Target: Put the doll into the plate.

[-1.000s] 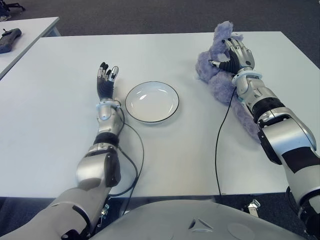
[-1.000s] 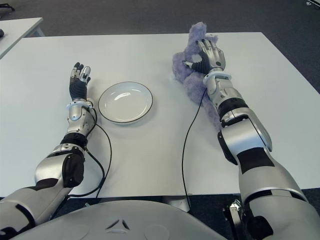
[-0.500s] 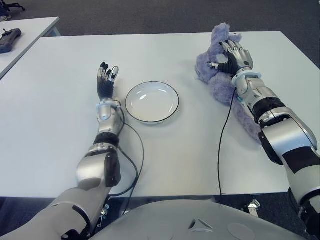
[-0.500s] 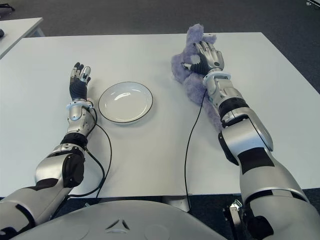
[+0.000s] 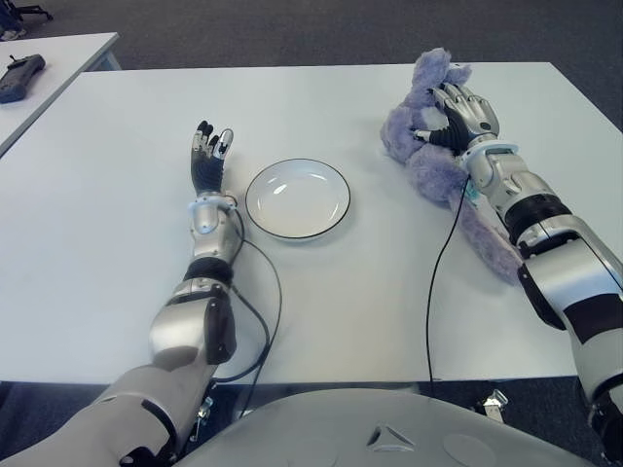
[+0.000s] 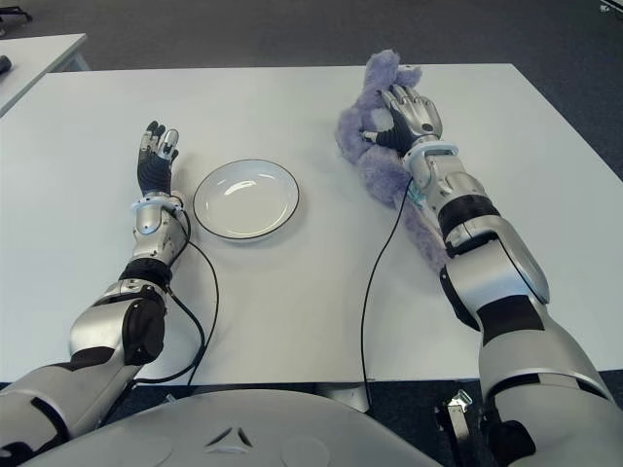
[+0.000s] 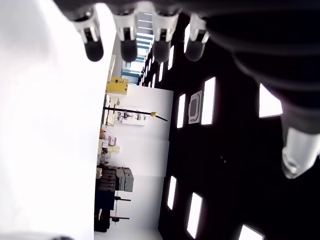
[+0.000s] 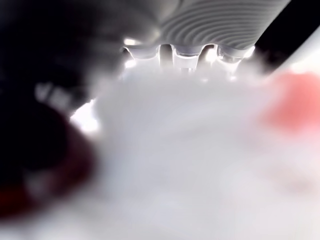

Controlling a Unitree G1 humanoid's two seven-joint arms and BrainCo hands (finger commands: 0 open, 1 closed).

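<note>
Counter: white counter (image 5: 321,292), broad bare stretches around the plate and toward the near edge
Plate: white plate (image 5: 297,198) with a dark rim, near the middle, nothing in it
Doll: purple doll (image 5: 428,161) lying far right, well apart from the plate
Right hand: right hand (image 5: 458,112) on the doll's upper part, fingers curled into the fur
Left hand: left hand (image 5: 208,156) just left of the plate, fingers straight, holding nothing
</note>
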